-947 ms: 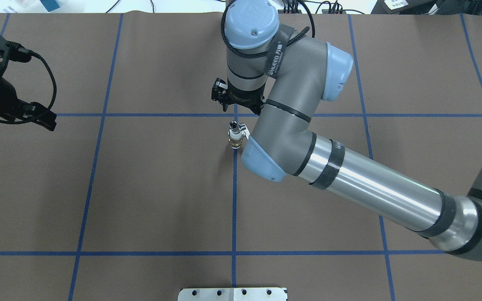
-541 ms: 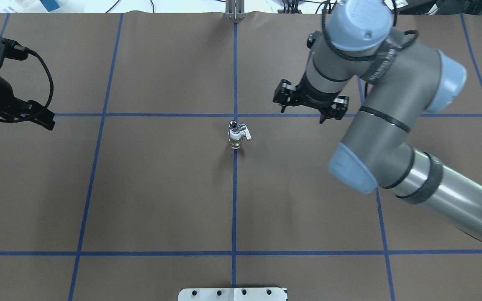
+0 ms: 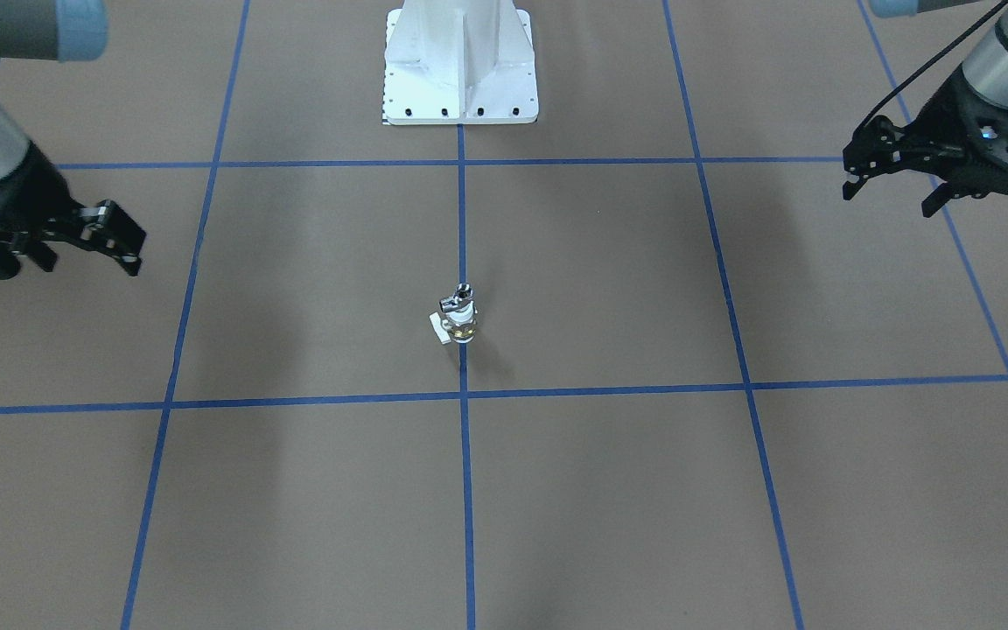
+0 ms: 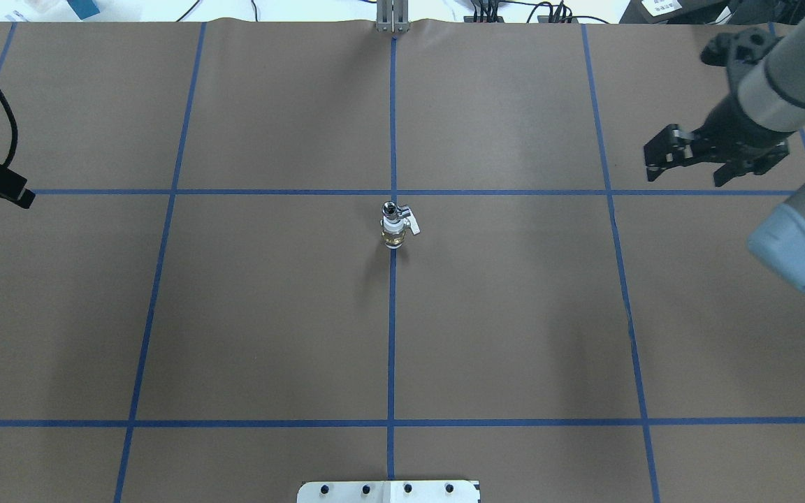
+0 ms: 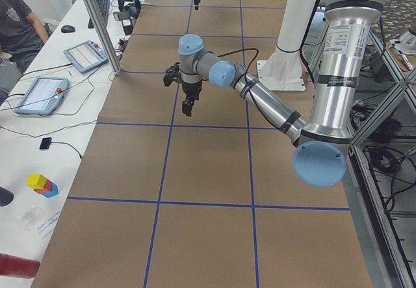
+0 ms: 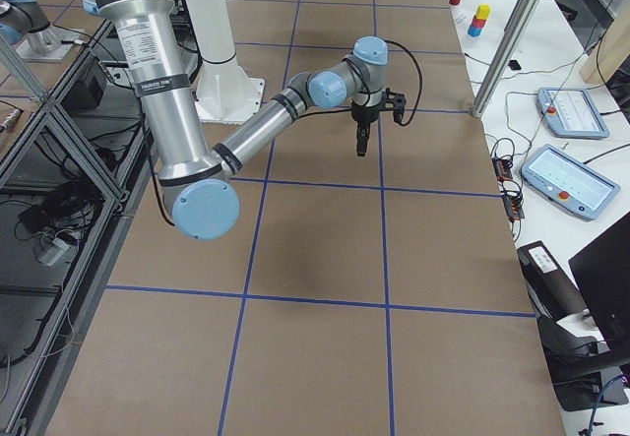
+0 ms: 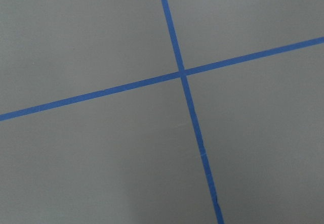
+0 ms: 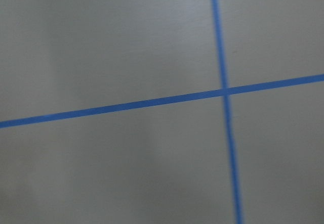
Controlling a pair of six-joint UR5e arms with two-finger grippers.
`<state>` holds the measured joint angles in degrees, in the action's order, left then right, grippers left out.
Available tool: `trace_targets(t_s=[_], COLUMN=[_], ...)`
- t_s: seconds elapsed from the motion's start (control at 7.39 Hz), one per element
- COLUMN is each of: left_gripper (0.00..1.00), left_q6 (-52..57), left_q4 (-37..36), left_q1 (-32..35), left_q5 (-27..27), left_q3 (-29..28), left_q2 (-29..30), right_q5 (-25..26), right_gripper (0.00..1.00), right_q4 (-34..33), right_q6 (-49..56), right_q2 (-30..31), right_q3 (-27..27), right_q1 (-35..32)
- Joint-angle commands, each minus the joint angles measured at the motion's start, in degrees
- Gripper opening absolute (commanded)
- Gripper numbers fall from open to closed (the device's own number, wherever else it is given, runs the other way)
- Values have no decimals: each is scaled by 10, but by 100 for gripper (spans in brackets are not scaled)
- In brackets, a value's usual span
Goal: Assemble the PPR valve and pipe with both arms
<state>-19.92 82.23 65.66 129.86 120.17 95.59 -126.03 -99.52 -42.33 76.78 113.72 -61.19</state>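
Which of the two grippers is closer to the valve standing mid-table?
The right gripper, by the overhead view's right edge. The left gripper hangs farther from the PPR valve, at the opposite edge.

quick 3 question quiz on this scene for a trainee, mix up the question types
1. True or false: the right claw is gripping the PPR valve.
2. Multiple choice: where is the valve? A) upright on the centre blue tape line B) lying flat in a corner square C) held up in the air
3. Fill in: the shiny pipe sits at the ___ of the valve.

Key: 1 false, the claw is open and far off to the side. 2 A. 3 top.
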Motion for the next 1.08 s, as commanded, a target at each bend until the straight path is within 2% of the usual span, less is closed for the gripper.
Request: trace_targets(t_s=[0.0,0.41,0.68,0.95], left_gripper=[100,100,100,100], left_q6=[51,143,144,139], left_q4=[-1,-1,-2,-42], left_q1=[39,85,92,105], left_q5=[13,13,14,50], left_q3=[-11,-57,-79,-84], left_q2=[-22,-35,-36,-29], right_q5=[-53,-69,-75,-74], right_gripper=[100,99,100,100], right_q4=[-1,-1,0,0], right_q6=[199,311,312,313], right_q2=[92,151,155,156], right_q3=[-8,-7,-3,-10], right_q1=[-118,-176,-183,-183])
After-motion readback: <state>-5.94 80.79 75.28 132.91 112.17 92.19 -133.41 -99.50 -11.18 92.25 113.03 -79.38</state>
